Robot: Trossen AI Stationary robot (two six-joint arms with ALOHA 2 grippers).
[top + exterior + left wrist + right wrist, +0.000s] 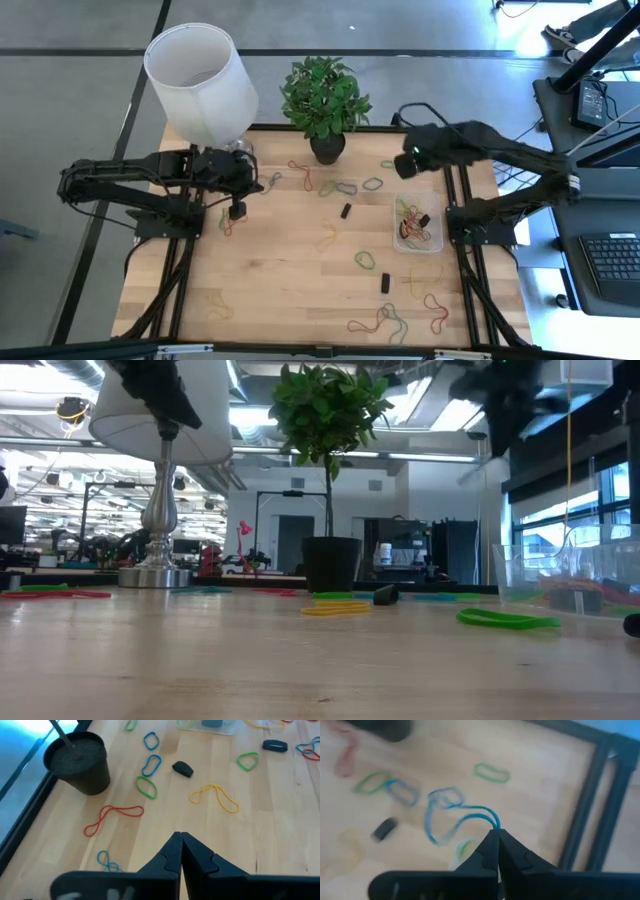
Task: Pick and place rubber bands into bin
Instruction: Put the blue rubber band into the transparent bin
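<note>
Rubber bands in red, green, yellow and blue lie scattered over the wooden table, among them a red one (300, 172), a green one (365, 260) and a yellow one (215, 797). The bin (417, 226), a clear tray with several bands in it, stands at the right. My right gripper (496, 832) is raised above the table's far right, beyond the bin, and is shut on a blue rubber band (452, 817). My left gripper (180, 836) hangs shut and empty over the table's left part (237, 211). My right gripper pinches the blue band at one end of its loop (493, 821) between its two fingertips. The fingers point steeply down. The rest of the loop hangs slack below and ahead of the fingers, lifted off the table.
A potted plant (326, 100) stands at the far edge and a white-shaded lamp (200, 75) at the far left. Small black blocks (346, 211) (385, 283) lie among the bands. Dark frame rails (600, 805) run along the table's sides.
</note>
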